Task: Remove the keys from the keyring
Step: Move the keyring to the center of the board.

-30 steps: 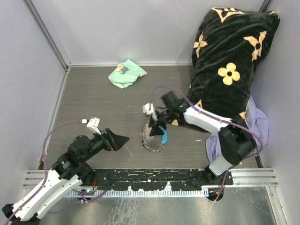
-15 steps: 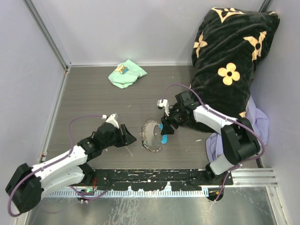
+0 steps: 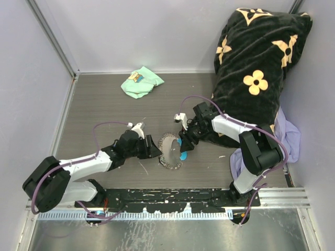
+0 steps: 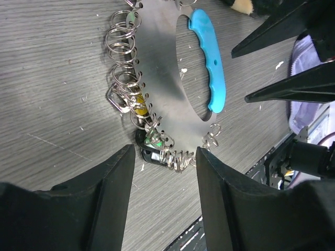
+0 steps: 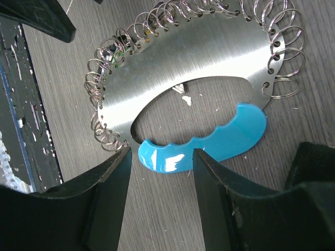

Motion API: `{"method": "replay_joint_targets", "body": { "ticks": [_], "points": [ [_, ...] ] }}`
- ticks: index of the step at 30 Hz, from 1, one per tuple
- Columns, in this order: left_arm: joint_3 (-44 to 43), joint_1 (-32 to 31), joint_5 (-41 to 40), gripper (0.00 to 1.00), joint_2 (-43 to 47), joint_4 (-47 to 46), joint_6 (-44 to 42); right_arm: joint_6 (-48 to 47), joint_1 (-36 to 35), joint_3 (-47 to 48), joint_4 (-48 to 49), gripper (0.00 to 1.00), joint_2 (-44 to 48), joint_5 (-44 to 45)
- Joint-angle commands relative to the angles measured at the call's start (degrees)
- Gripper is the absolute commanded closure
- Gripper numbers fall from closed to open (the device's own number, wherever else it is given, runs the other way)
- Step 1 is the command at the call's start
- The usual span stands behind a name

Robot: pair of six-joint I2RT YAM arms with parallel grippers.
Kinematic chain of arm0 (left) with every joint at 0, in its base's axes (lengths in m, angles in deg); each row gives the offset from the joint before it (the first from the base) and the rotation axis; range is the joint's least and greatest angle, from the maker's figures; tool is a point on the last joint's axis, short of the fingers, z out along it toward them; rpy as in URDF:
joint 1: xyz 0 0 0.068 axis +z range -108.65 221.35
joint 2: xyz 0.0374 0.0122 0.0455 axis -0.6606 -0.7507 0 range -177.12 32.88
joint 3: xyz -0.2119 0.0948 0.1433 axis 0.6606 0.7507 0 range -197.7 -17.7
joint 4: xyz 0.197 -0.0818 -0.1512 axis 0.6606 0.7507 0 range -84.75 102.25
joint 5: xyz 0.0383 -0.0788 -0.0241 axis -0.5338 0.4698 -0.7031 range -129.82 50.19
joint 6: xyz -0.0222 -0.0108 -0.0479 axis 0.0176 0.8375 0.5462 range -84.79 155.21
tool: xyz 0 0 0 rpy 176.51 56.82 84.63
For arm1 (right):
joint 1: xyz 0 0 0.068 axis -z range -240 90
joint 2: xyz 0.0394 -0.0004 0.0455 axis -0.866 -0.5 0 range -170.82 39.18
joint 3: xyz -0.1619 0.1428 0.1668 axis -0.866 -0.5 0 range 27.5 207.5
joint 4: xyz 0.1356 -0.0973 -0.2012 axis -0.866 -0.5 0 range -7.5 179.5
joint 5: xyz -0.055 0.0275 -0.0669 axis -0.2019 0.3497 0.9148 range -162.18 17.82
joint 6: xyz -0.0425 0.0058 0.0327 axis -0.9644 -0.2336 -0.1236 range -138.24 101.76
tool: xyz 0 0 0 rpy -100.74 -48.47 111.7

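Note:
The keyring [image 3: 168, 150] lies flat on the wooden tabletop. It is a crescent-shaped steel plate [image 5: 193, 57] with a sky-blue grip [image 4: 209, 63] and several wire rings along its edge. Tiny keys with green [image 4: 153, 139] and yellowish [image 4: 139, 103] tags hang among the rings, beside a small black piece [image 4: 145, 155]. My left gripper [image 4: 165, 150] is open, low at the plate's ringed edge, with nothing between its fingers. My right gripper [image 5: 160, 151] is open on the opposite side, its jaws standing either side of one end of the blue grip [image 5: 204, 144] without touching it.
A mint-green cloth [image 3: 141, 82] lies at the back. A black flowered cushion [image 3: 256, 68] and a lavender cloth [image 3: 289, 137] fill the right side. A metal rail [image 3: 172, 196] runs along the near edge. Grey walls close in left and back.
My left arm has reached right across the table up to the keyring, and its jaws have narrowed. The right gripper has shifted slightly right onto the blue grip side. The keyring has not moved.

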Motion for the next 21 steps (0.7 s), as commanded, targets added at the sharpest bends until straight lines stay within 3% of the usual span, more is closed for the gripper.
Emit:
{"method": "replay_joint_targets", "body": {
  "ticks": [1, 21],
  "points": [
    [-3.3, 0.0, 1.6, 0.49, -2.7, -4.6, -3.0, 0.2, 0.1, 2.3, -0.3, 0.45, -0.6, -0.7],
    [-7.8, 0.1, 4.9, 0.68, -12.8, -4.2, -5.6, 0.6, 0.1, 2.7, -0.6, 0.45, -0.5, -0.9]
  ]
}}
